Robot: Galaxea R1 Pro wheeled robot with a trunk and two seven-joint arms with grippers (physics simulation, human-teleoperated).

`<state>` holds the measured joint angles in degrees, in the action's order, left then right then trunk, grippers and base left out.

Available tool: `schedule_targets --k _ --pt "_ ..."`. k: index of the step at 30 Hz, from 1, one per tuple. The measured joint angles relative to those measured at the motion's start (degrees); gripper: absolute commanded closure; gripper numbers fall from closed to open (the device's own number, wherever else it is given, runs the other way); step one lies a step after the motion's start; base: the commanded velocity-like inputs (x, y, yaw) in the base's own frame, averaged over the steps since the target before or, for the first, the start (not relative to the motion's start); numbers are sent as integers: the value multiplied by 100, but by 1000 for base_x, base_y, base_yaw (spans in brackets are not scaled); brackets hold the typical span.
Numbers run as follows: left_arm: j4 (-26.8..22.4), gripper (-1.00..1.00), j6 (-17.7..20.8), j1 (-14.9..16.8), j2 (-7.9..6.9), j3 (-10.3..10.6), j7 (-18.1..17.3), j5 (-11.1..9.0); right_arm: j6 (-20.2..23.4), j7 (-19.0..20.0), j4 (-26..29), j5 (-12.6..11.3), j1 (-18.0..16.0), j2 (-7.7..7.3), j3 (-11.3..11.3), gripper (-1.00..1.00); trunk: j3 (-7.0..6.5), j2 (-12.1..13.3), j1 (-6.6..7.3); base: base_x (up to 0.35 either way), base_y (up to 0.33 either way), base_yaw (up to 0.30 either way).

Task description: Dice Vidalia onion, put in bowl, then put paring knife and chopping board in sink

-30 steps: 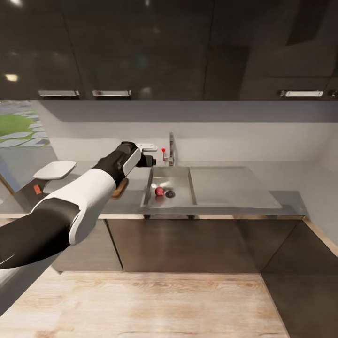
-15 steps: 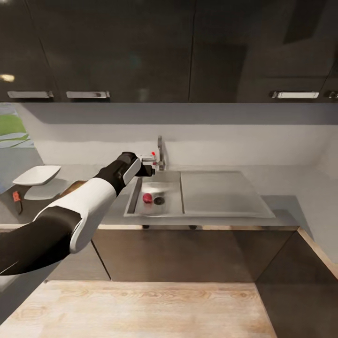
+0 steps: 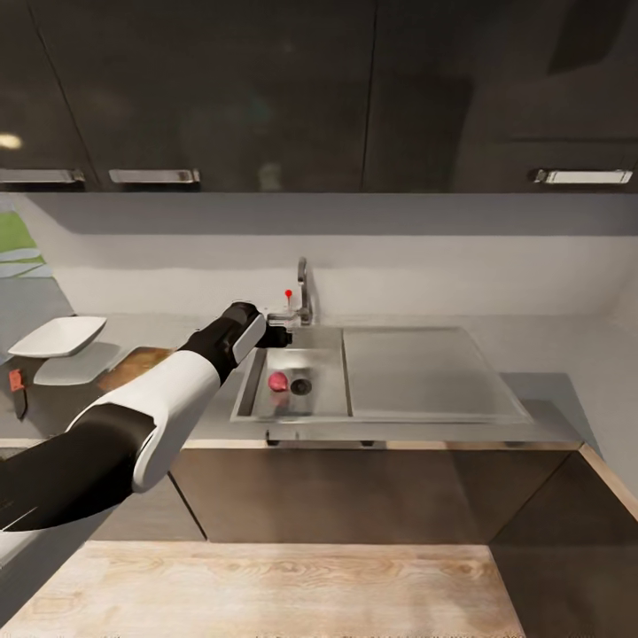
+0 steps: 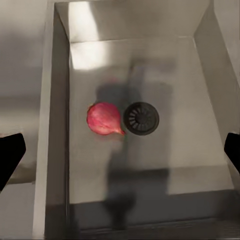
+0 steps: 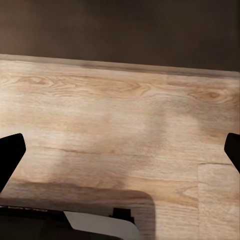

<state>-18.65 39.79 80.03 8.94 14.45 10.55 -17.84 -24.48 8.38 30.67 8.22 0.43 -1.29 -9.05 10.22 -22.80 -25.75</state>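
Note:
The pinkish-red Vidalia onion lies on the floor of the steel sink, touching the round dark drain's left side. My left gripper hovers open above the basin's back left corner, below the chrome tap; its fingertips stand wide apart with the onion beneath them. The wooden chopping board lies left of the sink, partly behind my left arm. The white square bowl stands further left on the countertop. A slim dark item with a red mark, seemingly the paring knife, lies at the far left. My right gripper is open over the wooden floor.
A flat steel drainboard adjoins the basin on its right. Dark wall cabinets hang above the counter and dark base cabinets stand below. Wooden floor lies in front.
The head view has shifted. Relative to the sink, my left gripper has moved from behind the basin's back left corner to above it. The onion has stayed put.

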Motion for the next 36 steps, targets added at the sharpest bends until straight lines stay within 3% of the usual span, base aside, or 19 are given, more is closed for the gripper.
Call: schedule_targets --k 10,24,36 --pt "6 -100 -5 -141 -4 0 -7 1 6 6 -12 0 0 0 2 -100 91 -1 0 6 0 0" --pt "-6 -100 0 -471 3 0 -17 -2 0 16 -10 2 0 0 3 -100 219 -1 0 149 0 0" --pt "-1 -100 0 -510 5 0 -24 -1 -3 14 -10 3 0 0 3 -100 329 -2 3 92 0 0"
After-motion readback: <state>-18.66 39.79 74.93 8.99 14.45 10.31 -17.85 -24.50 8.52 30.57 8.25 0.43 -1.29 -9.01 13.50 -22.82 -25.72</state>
